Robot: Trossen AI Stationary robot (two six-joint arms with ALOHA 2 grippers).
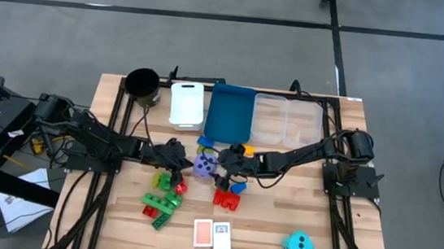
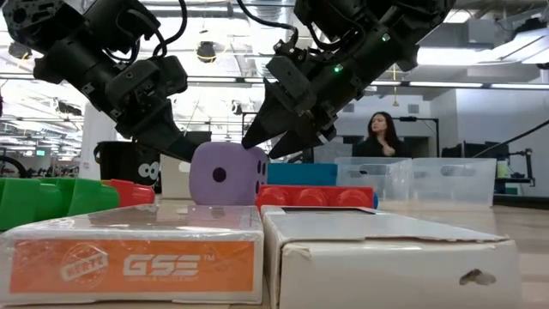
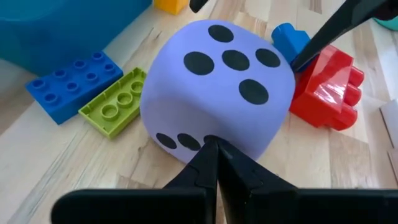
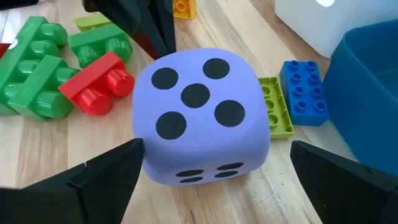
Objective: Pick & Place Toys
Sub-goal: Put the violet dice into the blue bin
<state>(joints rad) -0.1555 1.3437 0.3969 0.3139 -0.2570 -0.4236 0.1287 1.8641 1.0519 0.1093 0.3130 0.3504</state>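
Both arms reach inward, low over the middle of the table, their wrists angled down toward each other. The left gripper (image 1: pixel 179 164) has its fingers pressed together. The right gripper (image 1: pixel 219 168) holds its fingers spread wide.

Cup (image 1: pixel 142 84): back-left of the desk (image 1: pixel 358 236), first in the back row.
Bins: four side by side to the cup's right, the tray-like bin (image 1: pixel 230 113) second, between bin (image 1: pixel 187 105) and bin (image 1: pixel 288 120).
Dotted die (image 1: pixel 205 167): mid-desk, just before the tray-like bin.
Left end effector (image 1: pixel 175 169): closed tips touching the die's left side.
Right end effector (image 1: pixel 222 167): fingers spread, straddling the die from the right.
Flat bricks (image 3: pixel 93 93): side by side between die and bins.
Brick cluster (image 1: pixel 161 202): front-left of the die.
Red and blue bricks (image 1: pixel 227 194): front-right of the die.
Cards (image 1: pixel 211 235): side by side, front centre.
Second die (image 1: pixel 298 246): front right, well apart.
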